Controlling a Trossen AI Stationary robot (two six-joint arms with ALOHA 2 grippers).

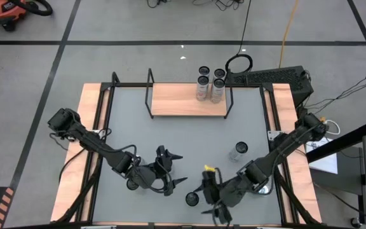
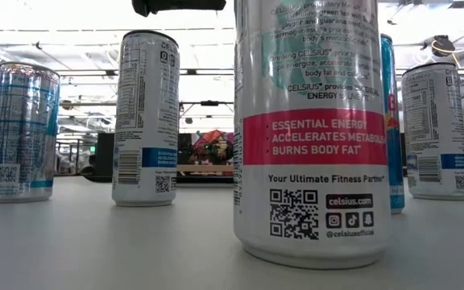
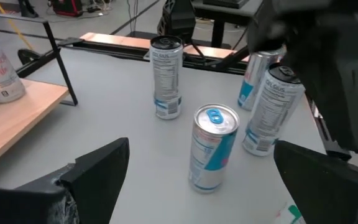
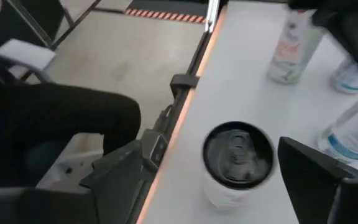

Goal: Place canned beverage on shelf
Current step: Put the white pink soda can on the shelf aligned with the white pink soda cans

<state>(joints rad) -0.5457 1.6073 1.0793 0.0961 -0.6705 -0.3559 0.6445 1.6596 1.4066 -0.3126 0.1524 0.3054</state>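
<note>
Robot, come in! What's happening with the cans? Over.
Left gripper open, empty. Right gripper open over a black-topped can. Four cans on the shelf. Nothing blocking.

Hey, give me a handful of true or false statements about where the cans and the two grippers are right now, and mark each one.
1. Four cans stand on the shelf. True: the group of cans sits at its right end.
2. The left gripper holds a can. False: it is open and empty.
3. A can stands alone on the table, ahead of the right arm. True.
4. The right gripper is over the shelf. False: it is at the table's near edge, by a black-topped can.
</note>
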